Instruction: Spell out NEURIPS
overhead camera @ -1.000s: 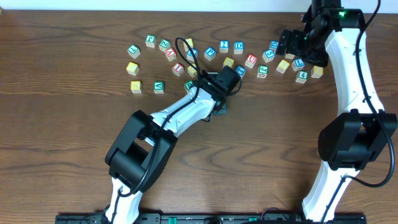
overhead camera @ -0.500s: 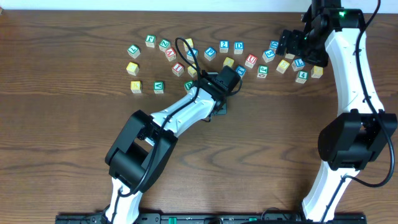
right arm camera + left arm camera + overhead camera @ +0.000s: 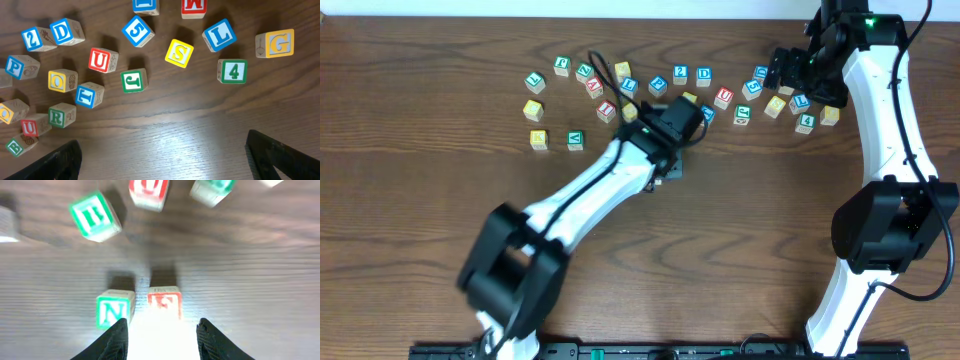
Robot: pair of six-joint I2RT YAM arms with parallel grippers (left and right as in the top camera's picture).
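n cube (image 3: 114, 311) beside e cube (image 3: 164, 303), ahead of open left hand (image 3: 162, 326)

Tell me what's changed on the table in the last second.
The left arm swung: its elbow pulled back toward its base and its wrist shifted slightly. The left gripper stands open and empty, with the red E cube free beside the green N cube. The right gripper and the scattered cubes stayed put.
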